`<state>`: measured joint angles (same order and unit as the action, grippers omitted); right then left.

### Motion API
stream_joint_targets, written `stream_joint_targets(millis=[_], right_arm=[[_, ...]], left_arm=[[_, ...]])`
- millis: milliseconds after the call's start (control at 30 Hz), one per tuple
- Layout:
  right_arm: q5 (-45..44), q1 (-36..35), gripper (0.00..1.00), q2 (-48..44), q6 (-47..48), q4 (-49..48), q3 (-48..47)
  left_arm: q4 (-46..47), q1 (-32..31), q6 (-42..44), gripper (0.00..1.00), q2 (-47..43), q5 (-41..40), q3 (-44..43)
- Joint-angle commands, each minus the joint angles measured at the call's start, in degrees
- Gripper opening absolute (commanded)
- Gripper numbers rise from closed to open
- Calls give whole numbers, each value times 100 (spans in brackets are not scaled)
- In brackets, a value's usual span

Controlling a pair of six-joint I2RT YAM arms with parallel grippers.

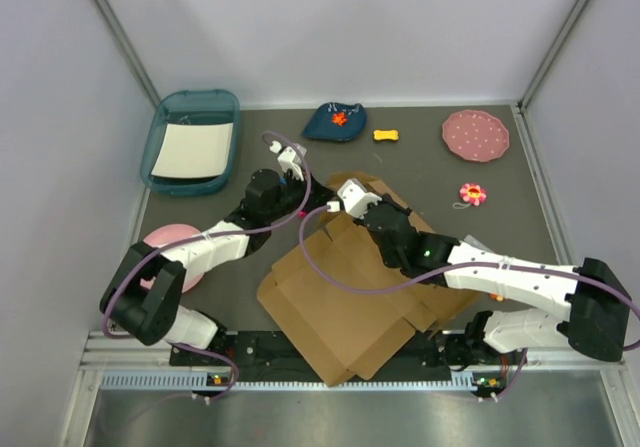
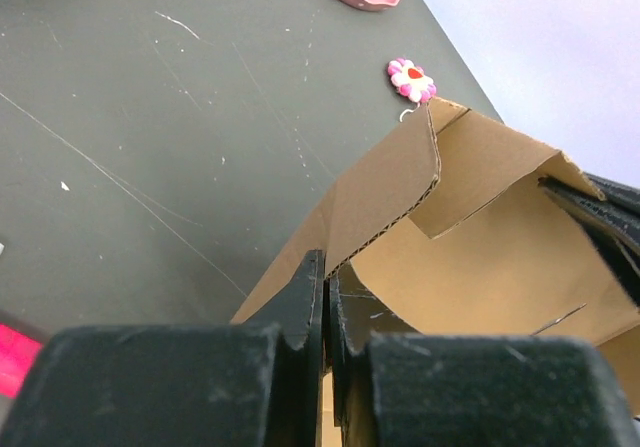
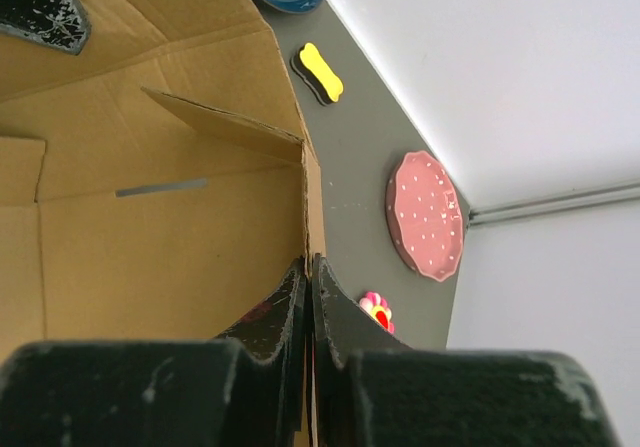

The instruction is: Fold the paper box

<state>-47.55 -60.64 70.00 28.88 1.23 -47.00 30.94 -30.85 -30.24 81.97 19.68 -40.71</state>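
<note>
The paper box (image 1: 340,307) is brown corrugated cardboard, lying partly unfolded in the middle of the table with its far walls raised. My left gripper (image 1: 308,204) is at the box's far left corner. In the left wrist view it (image 2: 325,270) is shut on the edge of a raised cardboard wall (image 2: 385,192). My right gripper (image 1: 350,199) is at the far side of the box. In the right wrist view it (image 3: 309,267) is shut on the edge of an upright wall (image 3: 170,257). A folded flap (image 3: 225,122) stands inside.
A teal tray (image 1: 160,139) with a white sheet (image 1: 193,149) sits at the back left. A blue dish (image 1: 335,122), a yellow bone toy (image 1: 386,135), a pink dotted plate (image 1: 476,135) and a flower toy (image 1: 472,194) lie behind the box. A pink bowl (image 1: 160,240) is on the left.
</note>
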Motion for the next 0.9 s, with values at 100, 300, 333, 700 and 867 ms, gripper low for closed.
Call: stream_joint_targets(millis=[100,300,333,700,867], right_arm=[[26,-106,0,119,-111,193,-11],[-9,-114,0,102,-23,175,-46],[-17,-115,0,102,-23,167,-20],[-114,-229,0,49,-23,219,42],[-158,-413,0,23,-76,272,112]], left_arm=[[580,-184,-729,0,-507,-342,-508],[282,-430,-791,0,-612,-658,-421],[264,-474,-791,0,-639,-711,-342],[325,-1080,-720,0,-735,-1238,291],[588,-1406,-571,0,-700,-1537,590]])
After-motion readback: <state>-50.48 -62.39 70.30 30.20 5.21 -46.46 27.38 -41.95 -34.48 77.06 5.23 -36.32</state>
